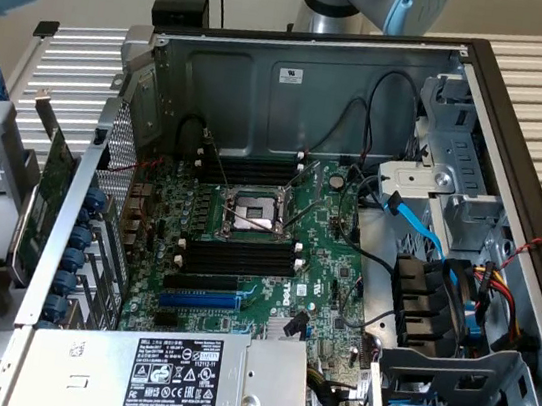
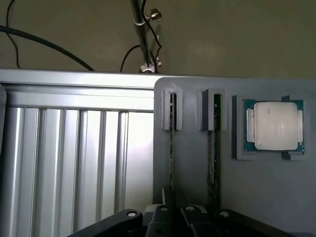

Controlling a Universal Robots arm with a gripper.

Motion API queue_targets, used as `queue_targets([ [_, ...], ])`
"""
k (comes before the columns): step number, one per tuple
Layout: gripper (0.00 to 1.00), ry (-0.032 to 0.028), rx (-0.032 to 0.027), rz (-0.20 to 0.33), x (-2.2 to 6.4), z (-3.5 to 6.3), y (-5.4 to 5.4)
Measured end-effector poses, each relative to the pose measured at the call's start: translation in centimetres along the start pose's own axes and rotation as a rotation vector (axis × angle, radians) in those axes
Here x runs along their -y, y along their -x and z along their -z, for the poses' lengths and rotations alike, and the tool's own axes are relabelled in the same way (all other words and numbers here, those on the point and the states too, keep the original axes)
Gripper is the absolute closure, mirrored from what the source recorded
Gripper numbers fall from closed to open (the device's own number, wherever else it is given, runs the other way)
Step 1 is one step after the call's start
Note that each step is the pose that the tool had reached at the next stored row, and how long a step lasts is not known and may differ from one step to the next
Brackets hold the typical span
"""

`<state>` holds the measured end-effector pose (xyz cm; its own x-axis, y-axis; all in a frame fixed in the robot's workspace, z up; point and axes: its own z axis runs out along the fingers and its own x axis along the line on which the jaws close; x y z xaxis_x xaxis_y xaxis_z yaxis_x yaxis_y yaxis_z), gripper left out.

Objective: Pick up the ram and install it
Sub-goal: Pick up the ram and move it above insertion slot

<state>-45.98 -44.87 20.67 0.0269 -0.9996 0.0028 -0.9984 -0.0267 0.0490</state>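
Wrist view: the gripper (image 2: 174,217) sits low over the grey holder (image 2: 197,187). Its pads are drawn nearly together with the ram (image 2: 171,148) running edge-on between them. I judge them clamped on the stick's thin upper edge. The ram stands in its holder channel, far end seated in the guide bracket, not lifted. A second stick (image 2: 216,148) stands in the parallel channel just beside it, and a processor (image 2: 275,126) lies in its pocket beyond.

Exterior view: the open case, with black memory slots (image 1: 243,255) on the motherboard beside the processor socket.

Hazards, as I assess them:
- The grip is around the middle of the stick, but it may still pivot in the pads and bind in the guide bracket.
- A thin edge offers little purchase — slip is possible.
- The neighbouring stick is close, and any sideways drift could knock it.
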Motion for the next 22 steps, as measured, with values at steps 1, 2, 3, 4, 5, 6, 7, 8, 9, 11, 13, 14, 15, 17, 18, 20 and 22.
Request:
queue_targets([
  [1, 0.88, 0.0023, 0.0, -0.001, -0.02, 0.35, 0.0],
  [2, 0.88, 0.0039, 0.0001, -0.001, -0.04, 0.76, 0.0],
  [3, 0.88, 0.0046, 0.0, -0.001, -0.07, 1.21, 0.0],
  [4, 0.88, 0.0052, 0.0, -0.001, -0.09, 1.66, 0.0],
  [5, 0.88, 0.0053, 0.0, -0.001, -0.11, 2.11, -0.1],
  [6, 0.88, 0.0053, 0.0001, -0.001, -0.13, 2.57, -0.1],
  [7, 0.88, 0.0055, 0.0, -0.001, -0.15, 3.01, -0.1],
  [8, 0.88, 0.0053, 0.0002, -0.001, -0.17, 3.45, -0.1],
  [9, 0.88, 0.0054, 0.0001, -0.001, -0.19, 3.9, -0.1],
  [11, 0.88, 0.0053, 0.0001, -0.001, -0.22, 4.84, -0.1],
  [13, 0.88, 0.0055, 0.0, -0.001, -0.21, 5.76, -0.1],
  [14, 0.88, 0.0053, 0.0001, -0.001, -0.19, 6.21, -0.1],
  [15, 0.88, 0.0052, 0.0002, -0.001, -0.14, 6.67, -0.1],
  [17, 0.88, 0.0053, 0.0001, -0.001, 0.03, 7.58, -0.2],
  [18, 0.88, 0.0053, 0.0001, -0.001, 0.18, 8.06, -0.2],
  [20, 0.88, 0.0054, 0.0002, -0.001, 0.64, 8.96, -0.3],
  [22, 0.88, 0.0055, 0.0002, -0.001, 1.23, 9.89, -0.4],
])
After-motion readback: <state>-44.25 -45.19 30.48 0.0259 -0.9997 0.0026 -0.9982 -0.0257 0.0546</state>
